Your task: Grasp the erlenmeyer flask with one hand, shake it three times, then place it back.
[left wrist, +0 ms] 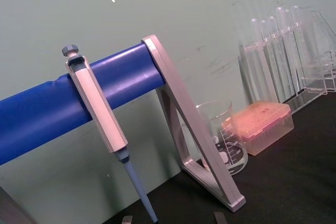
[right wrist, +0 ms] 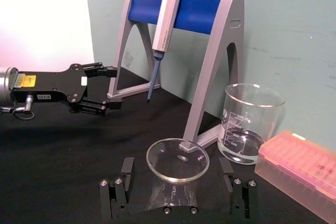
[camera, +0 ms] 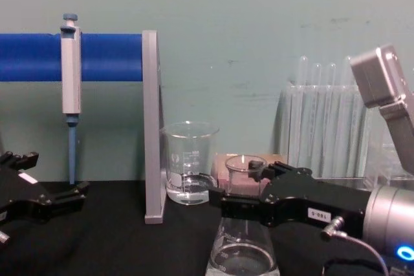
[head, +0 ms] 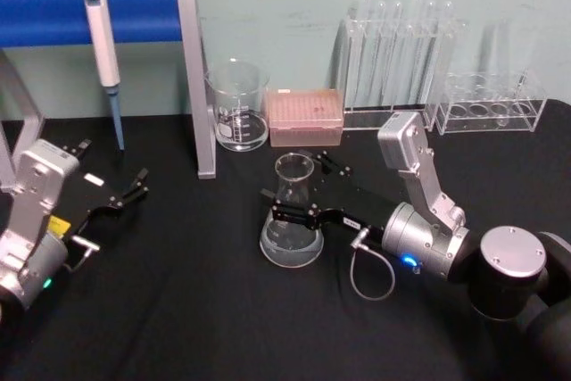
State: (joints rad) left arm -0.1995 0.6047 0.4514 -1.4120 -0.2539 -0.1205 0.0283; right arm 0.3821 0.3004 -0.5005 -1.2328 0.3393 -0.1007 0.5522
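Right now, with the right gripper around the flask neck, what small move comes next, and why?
Probably close the right gripper on the neck: the erlenmeyer flask stands on the table, and the open jaws flank its neck with gaps. The left gripper rests open at far left.

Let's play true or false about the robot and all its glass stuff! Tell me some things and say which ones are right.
1. The right claw has a finger on each side of the Erlenmeyer flask neck. True.
2. The pipette is lying flat on the table. False: it hangs on the blue bar of its stand, tip pointing down.
3. The beaker stands right next to the pink tip box. True.
4. The left claw is holding the beaker. False: it is open and empty, off on the robot's left, on the other side of the stand's grey leg from the beaker.
5. The Erlenmeyer flask is tipped over on its side. False: it stands upright with its mouth facing up.
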